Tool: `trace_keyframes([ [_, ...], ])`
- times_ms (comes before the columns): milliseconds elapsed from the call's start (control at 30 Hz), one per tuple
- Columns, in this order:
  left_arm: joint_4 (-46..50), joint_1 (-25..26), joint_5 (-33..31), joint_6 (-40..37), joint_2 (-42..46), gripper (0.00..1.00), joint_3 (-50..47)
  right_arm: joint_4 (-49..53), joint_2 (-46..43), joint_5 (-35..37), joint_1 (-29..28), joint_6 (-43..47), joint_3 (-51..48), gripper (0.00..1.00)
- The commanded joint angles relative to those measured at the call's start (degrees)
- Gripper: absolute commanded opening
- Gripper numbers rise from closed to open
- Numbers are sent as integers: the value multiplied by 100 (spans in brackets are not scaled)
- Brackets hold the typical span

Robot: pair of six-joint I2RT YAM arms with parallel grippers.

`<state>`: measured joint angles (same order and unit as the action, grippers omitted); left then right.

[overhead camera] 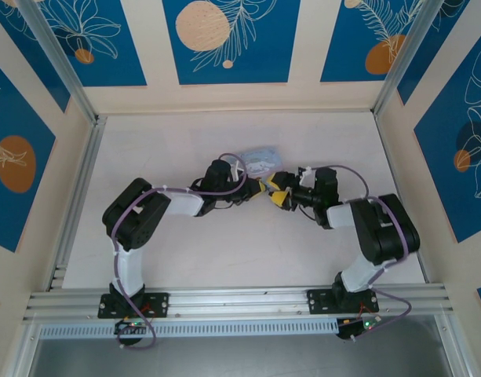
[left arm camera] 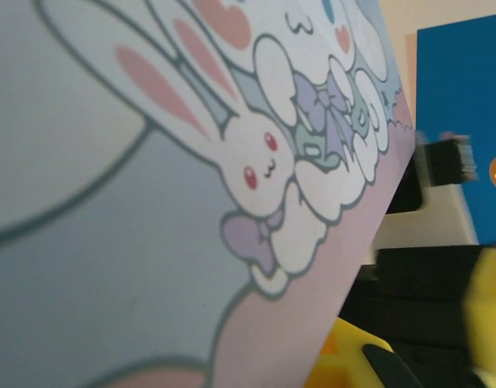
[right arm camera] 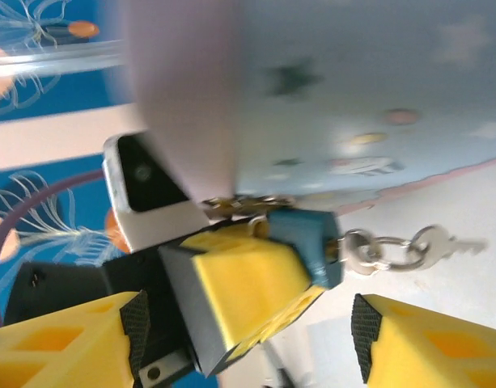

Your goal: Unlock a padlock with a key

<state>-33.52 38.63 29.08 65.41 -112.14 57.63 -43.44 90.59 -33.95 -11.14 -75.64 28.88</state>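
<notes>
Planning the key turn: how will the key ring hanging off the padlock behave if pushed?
The key ring at the padlock is loose linked loops with a spare key on the end, so it probably flops and swings rather than pushing stiffly. The parts look like thin, bare metal: likely light and slippery to pinch.

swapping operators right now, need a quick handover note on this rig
The right gripper is open, holding nothing, and faces the padlock.
The left gripper is at the padlock, beside the cartoon tin box; its grip is unclear.
The padlock sits at the tin's clasp. A key looks seated in it, with the key ring and a second key trailing off.
Done: key apparently inserted.
To do: grasp the key, turn it, open the lock.
</notes>
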Motion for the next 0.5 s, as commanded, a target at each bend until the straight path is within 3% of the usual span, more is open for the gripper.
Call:
trace_keyframes([
  [0, 149, -73, 373, -119, 163, 0, 106, 2379, -623, 376, -18, 1681, 329, 69],
  [167, 404, -114, 489, -233, 201, 0, 213, 4267, -1215, 1473, -199, 3248, 844, 67],
  [467, 850, -156, 698, -301, 174, 0, 492, 5294, -1138, 3590, -1349, 5042, 1331, 47],
])
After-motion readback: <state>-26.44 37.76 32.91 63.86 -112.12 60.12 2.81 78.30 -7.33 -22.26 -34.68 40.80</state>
